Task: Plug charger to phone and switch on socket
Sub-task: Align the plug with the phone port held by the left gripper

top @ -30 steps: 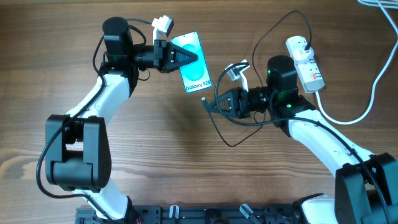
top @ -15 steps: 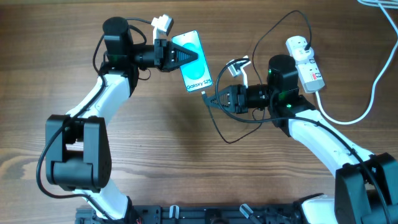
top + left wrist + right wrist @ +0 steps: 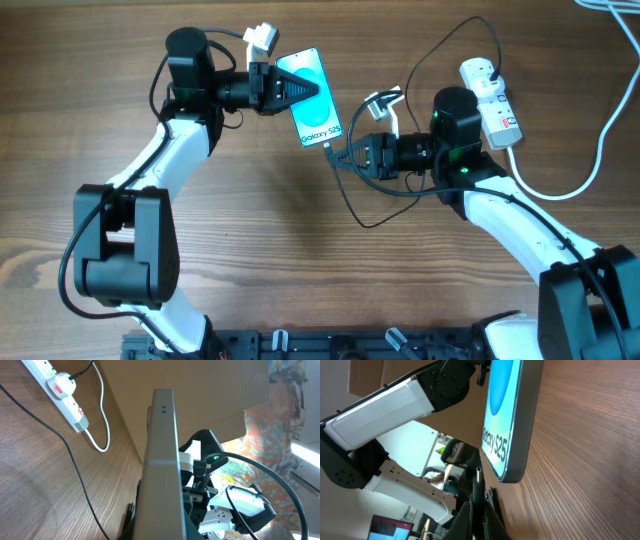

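Plug-in step: left end effector point(image 3: 305, 92) pinched the phone point(image 3: 318, 122) mid-worktop, far side. Right end effector point(image 3: 341, 160) gripped the charger point(image 3: 478, 476) tip just beside its near end. Next: align, push home.

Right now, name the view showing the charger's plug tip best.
Right wrist: charger's plug tip close up, at the phone's end. Overhead shows only a speck; in left wrist the phone hides it.

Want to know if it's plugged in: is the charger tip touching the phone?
Cannot tell. The right wrist view shows the charger tip close by the phone's lower end, but neither contact nor a gap is plain.
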Available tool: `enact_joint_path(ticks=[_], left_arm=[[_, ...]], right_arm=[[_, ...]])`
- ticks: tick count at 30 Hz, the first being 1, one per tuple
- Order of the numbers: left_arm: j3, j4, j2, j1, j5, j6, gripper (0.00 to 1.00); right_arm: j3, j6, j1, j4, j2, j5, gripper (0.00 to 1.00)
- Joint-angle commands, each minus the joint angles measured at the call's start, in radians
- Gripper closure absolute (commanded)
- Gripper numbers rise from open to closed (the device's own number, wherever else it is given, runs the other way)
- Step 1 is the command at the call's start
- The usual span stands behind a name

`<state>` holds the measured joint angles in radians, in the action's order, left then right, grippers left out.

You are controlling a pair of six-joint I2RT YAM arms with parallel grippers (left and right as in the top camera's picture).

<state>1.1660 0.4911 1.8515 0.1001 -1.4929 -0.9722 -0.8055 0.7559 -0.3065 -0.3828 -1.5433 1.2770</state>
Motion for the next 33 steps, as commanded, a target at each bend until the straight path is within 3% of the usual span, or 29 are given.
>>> enact_joint_path(ticks=[1, 7, 33], left_arm=[[0.01, 0.007, -0.008, 0.008, -0.005, -0.005, 0.96], [0.01, 0.007, -0.008, 0.008, -0.005, -0.005, 0.96], [0.01, 0.007, -0.008, 0.007, -0.008, -0.005, 0.96]], right_arm=[[0.009, 0.017, -0.005, -0.004, -0.013, -0.006, 0.96], [0.009, 0.083, -0.01, 0.001, -0.013, -0.022, 0.96], [0.009, 0.112, -0.032, 0.001, -0.013, -0.084, 0.96]])
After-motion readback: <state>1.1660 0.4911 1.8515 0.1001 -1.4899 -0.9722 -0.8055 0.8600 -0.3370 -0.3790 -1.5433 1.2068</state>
